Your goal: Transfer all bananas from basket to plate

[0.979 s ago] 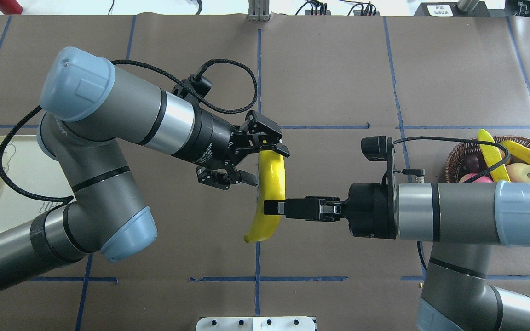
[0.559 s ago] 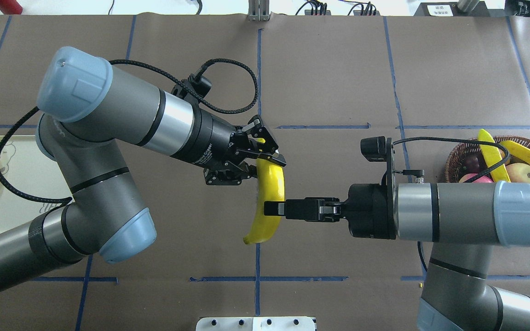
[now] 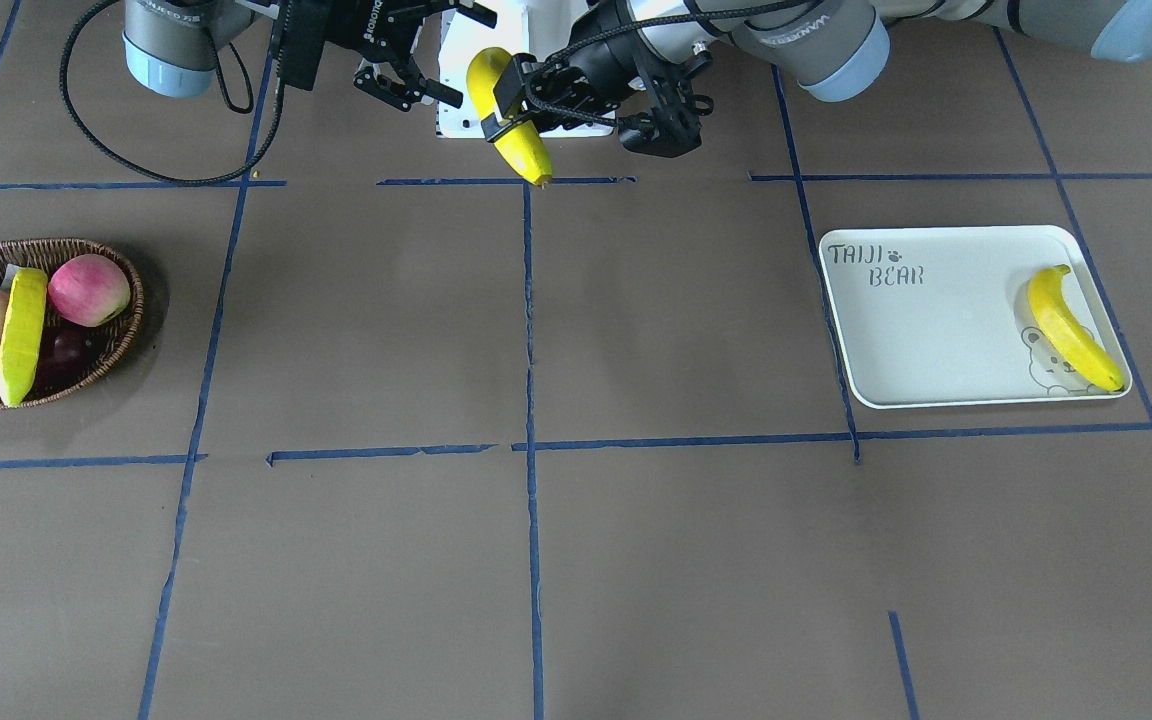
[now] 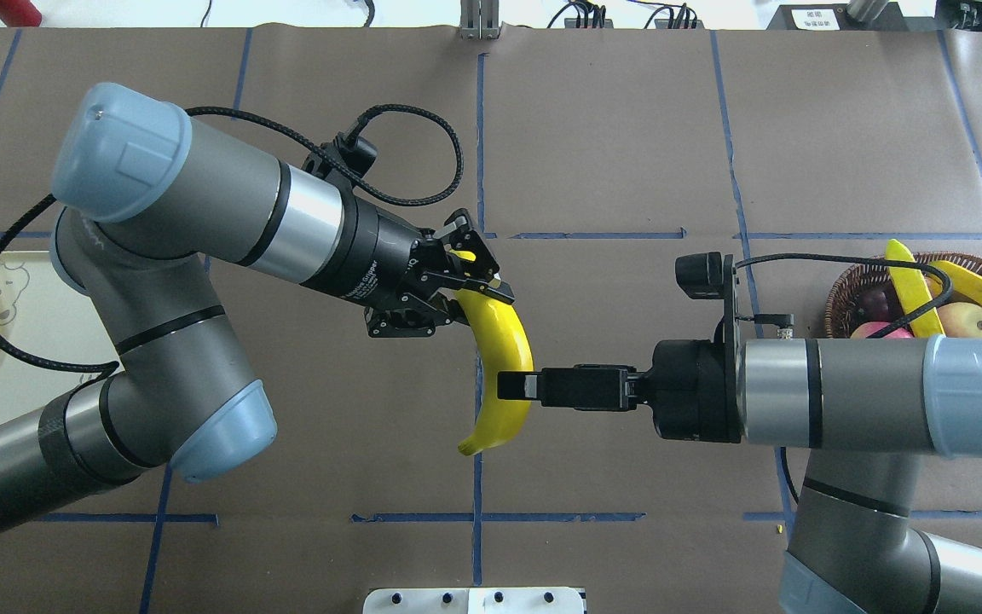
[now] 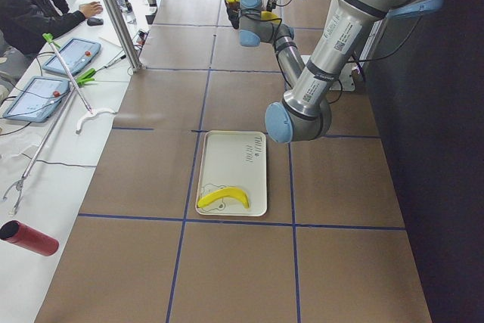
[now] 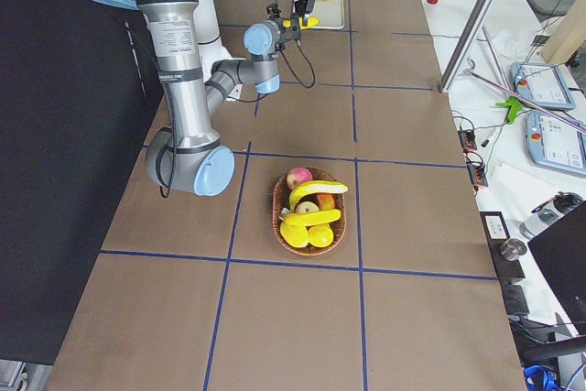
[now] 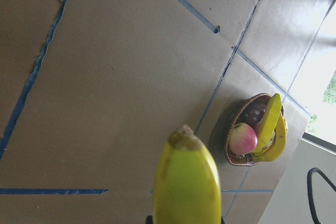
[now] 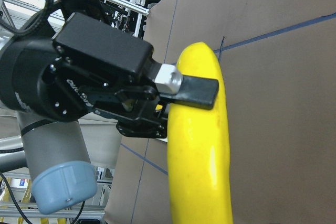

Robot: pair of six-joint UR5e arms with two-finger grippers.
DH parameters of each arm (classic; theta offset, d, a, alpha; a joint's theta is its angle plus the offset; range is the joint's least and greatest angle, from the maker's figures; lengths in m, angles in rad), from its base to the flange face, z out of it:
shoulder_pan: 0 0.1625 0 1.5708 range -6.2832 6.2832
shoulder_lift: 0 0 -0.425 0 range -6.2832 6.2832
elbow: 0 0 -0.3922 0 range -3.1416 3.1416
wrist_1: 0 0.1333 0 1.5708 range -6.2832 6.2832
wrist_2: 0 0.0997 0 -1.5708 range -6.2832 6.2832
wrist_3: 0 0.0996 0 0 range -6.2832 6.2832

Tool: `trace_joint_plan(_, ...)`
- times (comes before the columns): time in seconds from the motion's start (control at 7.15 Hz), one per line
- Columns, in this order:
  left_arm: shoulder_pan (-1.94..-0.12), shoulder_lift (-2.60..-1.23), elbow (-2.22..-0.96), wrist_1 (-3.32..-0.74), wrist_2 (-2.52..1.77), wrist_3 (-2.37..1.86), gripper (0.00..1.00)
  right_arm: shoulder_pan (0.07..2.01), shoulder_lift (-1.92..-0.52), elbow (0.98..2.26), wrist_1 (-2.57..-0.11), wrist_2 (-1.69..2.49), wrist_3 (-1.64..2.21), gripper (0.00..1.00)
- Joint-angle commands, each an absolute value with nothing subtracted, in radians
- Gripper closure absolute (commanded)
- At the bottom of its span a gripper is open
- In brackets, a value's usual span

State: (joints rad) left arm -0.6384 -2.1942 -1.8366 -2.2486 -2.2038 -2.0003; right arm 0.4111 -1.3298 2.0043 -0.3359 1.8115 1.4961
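A mid-air handover is in hand over the middle of the desk (image 4: 610, 128). The plate (image 3: 936, 340), at the left arm's end, carries one banana (image 3: 1071, 330) along its outer edge. The basket (image 3: 136, 300), at the right arm's end, holds two more bananas (image 3: 21, 335) among other fruit. A third banana (image 4: 504, 341) hangs clear of the desk between the arms. The left gripper (image 4: 478, 298) is clamped on one end of it. The right gripper (image 4: 515, 385) sits around its middle, jaws seemingly spread either side, so the release looks done. Next, I judge, the right arm must back straight out before the left carries the fruit to the plate.
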Motion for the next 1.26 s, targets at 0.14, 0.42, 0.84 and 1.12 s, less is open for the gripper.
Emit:
trace_joint_plan(0.14, -0.757, -2.120, -1.787, -2.215, -2.204, -1.921, 1.00, 0.464, -1.383, 2.032, -0.377, 1.827, 1.496, 0.00)
trace_joint_plan(0.42, -0.834, -1.978, -1.802, -2.128, -2.203, -1.713, 1.00, 0.683, -1.394, 2.046, -0.597, 2.042, 1.493, 0.00)
trace_joint_plan(0.84, -0.928, -1.679, -1.827, -2.092, -2.200, -1.360, 1.00, 0.943, -1.439, 2.040, -0.997, 2.259, 1.135, 0.00)
trace_joint_plan(1.12, -0.962, -1.519, -1.815, -2.091, -2.200, -1.208, 1.00, 1.009, -1.477, 2.039, -1.211, 2.260, 0.824, 0.00)
